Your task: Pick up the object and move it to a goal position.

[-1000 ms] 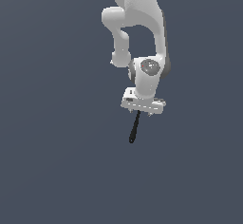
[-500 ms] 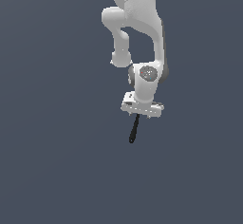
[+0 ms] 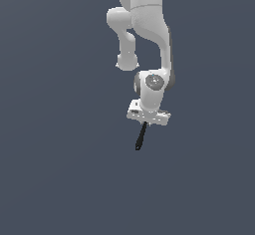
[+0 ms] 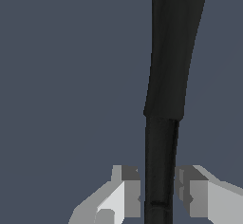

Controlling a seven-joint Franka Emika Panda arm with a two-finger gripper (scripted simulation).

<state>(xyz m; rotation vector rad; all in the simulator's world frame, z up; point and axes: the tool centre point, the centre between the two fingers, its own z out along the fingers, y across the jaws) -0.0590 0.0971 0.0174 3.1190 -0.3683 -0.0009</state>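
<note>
The object [image 3: 141,137] is a slim black rod that hangs down from my gripper [image 3: 144,125] against the plain grey-blue ground. It tilts slightly, its lower end toward the exterior view's left. In the wrist view the object [image 4: 166,85] runs out from between my two grey fingers [image 4: 129,193], narrow where they hold it and wider farther out. The gripper [image 4: 160,197] is shut on the narrow end, one pad on each side. The white arm [image 3: 149,40] rises above it.
A flat, uniform grey-blue surface fills both views. No other object, container or edge shows.
The wrist and gripper have sunk slightly in the exterior view. The rod is now clamped and its lower tip has hardly shifted.
</note>
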